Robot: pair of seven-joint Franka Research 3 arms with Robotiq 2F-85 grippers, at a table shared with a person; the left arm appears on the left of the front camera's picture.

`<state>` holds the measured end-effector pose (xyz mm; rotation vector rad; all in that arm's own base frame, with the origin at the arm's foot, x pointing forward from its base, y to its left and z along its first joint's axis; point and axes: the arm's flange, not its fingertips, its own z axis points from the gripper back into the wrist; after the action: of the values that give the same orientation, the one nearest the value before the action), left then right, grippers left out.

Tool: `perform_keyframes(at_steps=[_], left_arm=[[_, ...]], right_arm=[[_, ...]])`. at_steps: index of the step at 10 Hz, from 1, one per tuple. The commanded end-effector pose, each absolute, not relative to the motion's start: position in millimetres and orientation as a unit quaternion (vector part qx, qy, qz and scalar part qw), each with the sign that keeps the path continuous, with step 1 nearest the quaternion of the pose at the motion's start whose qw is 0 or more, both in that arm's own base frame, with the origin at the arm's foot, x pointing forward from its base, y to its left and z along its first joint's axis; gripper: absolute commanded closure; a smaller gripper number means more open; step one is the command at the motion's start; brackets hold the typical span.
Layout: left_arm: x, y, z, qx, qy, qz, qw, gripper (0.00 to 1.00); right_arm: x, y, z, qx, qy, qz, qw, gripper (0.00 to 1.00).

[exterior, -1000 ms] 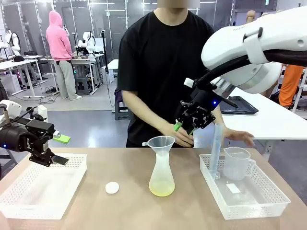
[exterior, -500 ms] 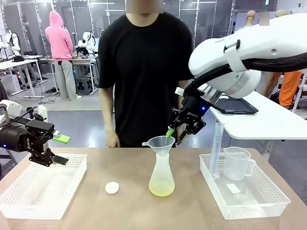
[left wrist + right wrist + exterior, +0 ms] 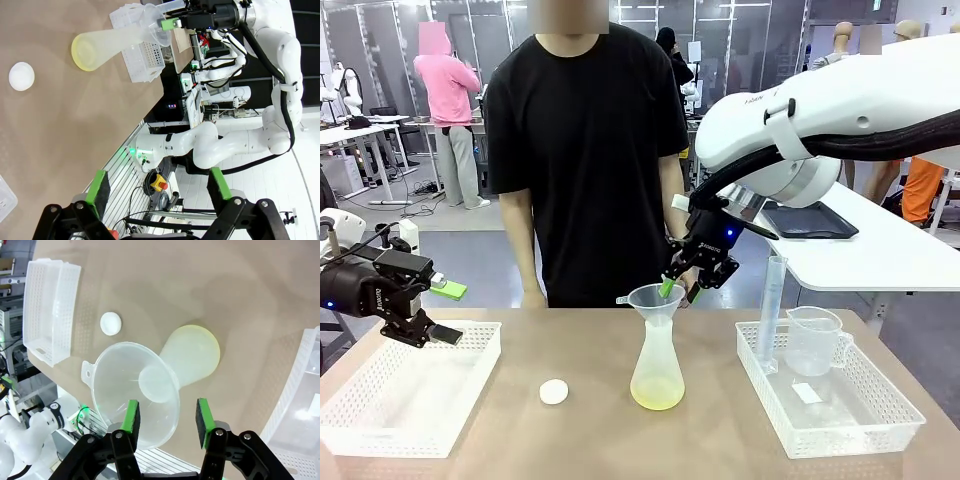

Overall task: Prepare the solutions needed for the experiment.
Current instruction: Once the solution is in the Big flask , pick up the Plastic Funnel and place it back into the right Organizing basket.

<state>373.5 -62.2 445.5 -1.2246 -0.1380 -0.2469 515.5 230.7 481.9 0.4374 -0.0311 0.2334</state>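
Flask (image 3: 657, 365) with pale yellow liquid (image 3: 657, 398), funnel (image 3: 656, 297) on top, right gripper (image 3: 678, 291) at funnel rim, jaws apart (nothing clamped), left gripper (image 3: 445, 312) open by basket (image 3: 380, 432).

We count one conical flask (image 3: 657, 372) holding one small pool of yellow-green liquid (image 3: 657, 400), with one funnel (image 3: 656, 299) seated in its neck. One white round cap (image 3: 553, 392) lies left of the flask. There are two baskets, a left basket (image 3: 380, 436) and a right basket (image 3: 850, 436), on either side of the flask. The right basket holds one graduated cylinder (image 3: 772, 305) and one handled beaker (image 3: 814, 342). One person (image 3: 590, 150) stands behind the flask.
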Motion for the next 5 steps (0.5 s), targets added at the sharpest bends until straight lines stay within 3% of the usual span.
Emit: perform_keyframes(at_steps=[1,3,4,5], left_arm=[[373.6,-63.7,447.5,-0.581,-0.068,-0.117,0.802,0.00],[373.6,-63.7,447.5,-0.581,-0.068,-0.117,0.802,0.00],[373.6,-63.7,447.5,-0.581,-0.068,-0.117,0.802,0.00],[373.6,-63.7,447.5,-0.581,-0.068,-0.117,0.802,0.00]], right_arm=[[521.4,236.7,484.1,0.195,-0.002,0.102,0.976,0.42],[521.7,233.4,482.1,0.194,0.008,0.106,0.975,0.42],[522.6,232.6,481.2,0.195,0.014,0.108,0.975,0.56],[521.2,232.4,482.3,0.196,0.023,0.105,0.975,0.59]])
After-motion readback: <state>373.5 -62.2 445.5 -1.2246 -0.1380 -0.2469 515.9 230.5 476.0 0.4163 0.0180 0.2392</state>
